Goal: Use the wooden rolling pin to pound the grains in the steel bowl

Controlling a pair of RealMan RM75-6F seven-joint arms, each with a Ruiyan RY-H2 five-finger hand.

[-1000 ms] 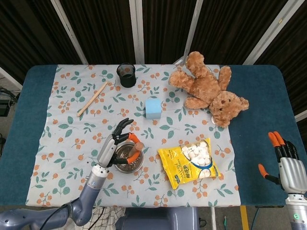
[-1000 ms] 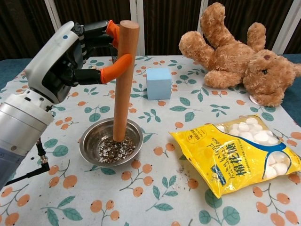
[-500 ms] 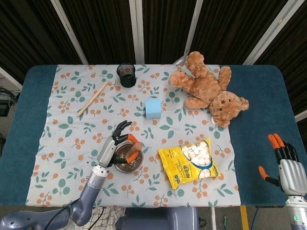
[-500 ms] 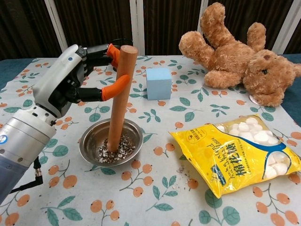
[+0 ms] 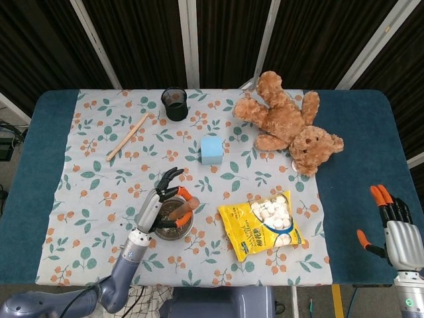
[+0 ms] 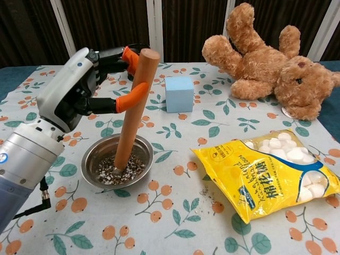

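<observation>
The wooden rolling pin (image 6: 131,109) stands tilted in the steel bowl (image 6: 90,159), its lower end in the dark and white grains (image 6: 114,173). My left hand (image 6: 74,90) grips the pin near its top between orange-tipped thumb and fingers. From the head view the same left hand (image 5: 154,209) covers part of the bowl (image 5: 179,233), with the pin (image 5: 183,210) poking out. My right hand (image 5: 399,232) hovers far off at the table's right edge, fingers apart, holding nothing.
A yellow marshmallow bag (image 6: 268,175) lies right of the bowl. A blue cube (image 6: 179,93) and a brown teddy bear (image 6: 271,66) sit behind. A black mesh cup (image 5: 175,103) and a thin wooden stick (image 5: 128,136) are at the far left.
The pin has dropped lower and tilted more, its foot staying near the bowl's middle. The bowl has shifted a little to the left. The right hand stays still.
</observation>
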